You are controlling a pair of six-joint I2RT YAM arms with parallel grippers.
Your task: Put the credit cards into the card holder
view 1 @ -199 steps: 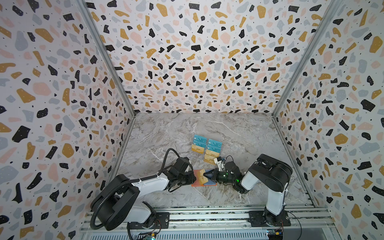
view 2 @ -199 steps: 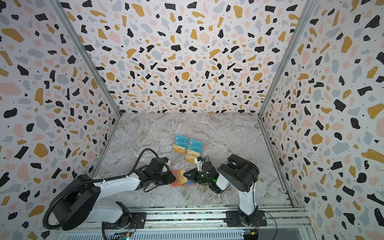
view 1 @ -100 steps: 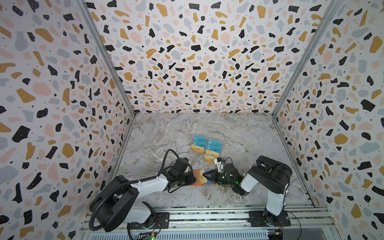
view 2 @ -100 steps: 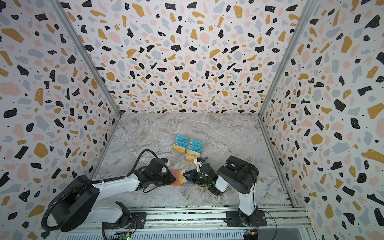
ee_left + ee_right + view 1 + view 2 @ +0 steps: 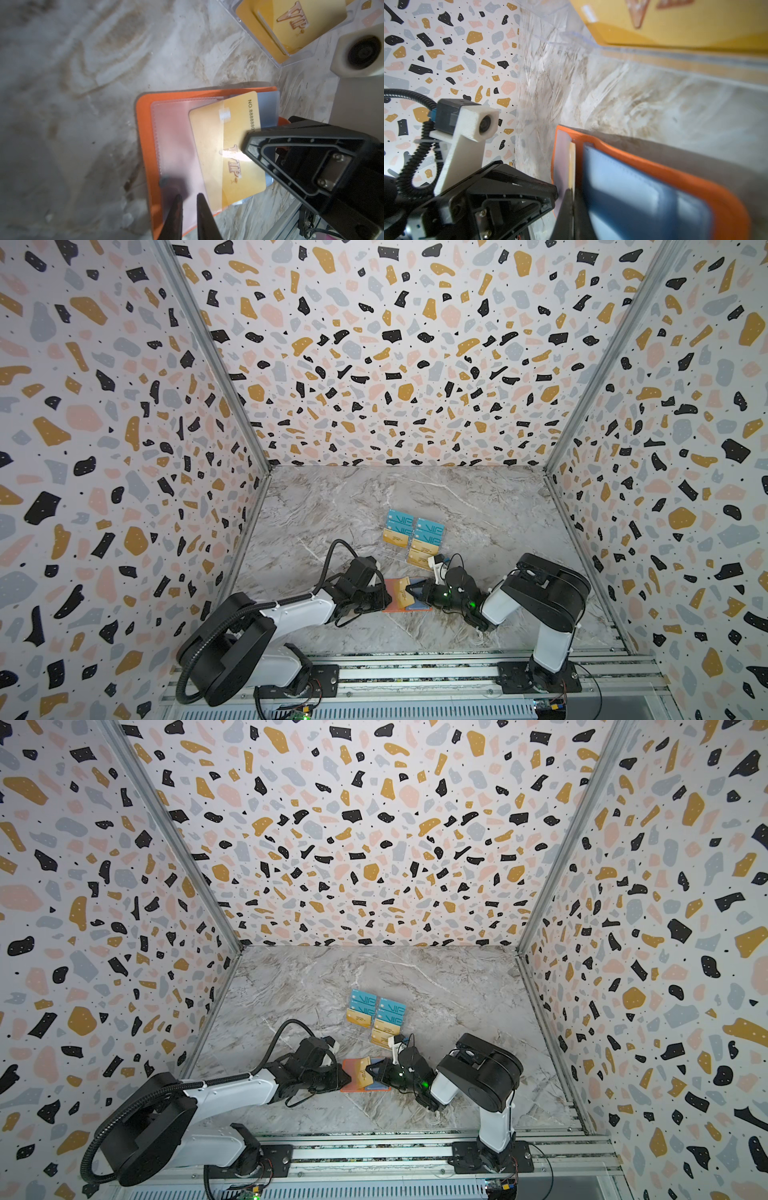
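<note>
Orange card holder point(image 5: 390, 593) lies open on bench point(image 5: 332, 510), near centre, between both grippers. Gold card point(image 5: 209, 145) partly under clear sleeve point(image 5: 176, 145), right end sticking out. Right gripper point(image 5: 571, 195) pressed together, pinching that card's edge. Left gripper point(image 5: 190, 200) at holder's left side, fingers narrowly apart over sleeve; cannot tell whether pinching it. Other cards point(image 5: 430, 531) stand in clear rack point(image 5: 276, 60), just far of holder.

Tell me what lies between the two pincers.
The open orange card holder, with a gold card partly slid into it, gripped by the right pincer; both top views show this.
</note>
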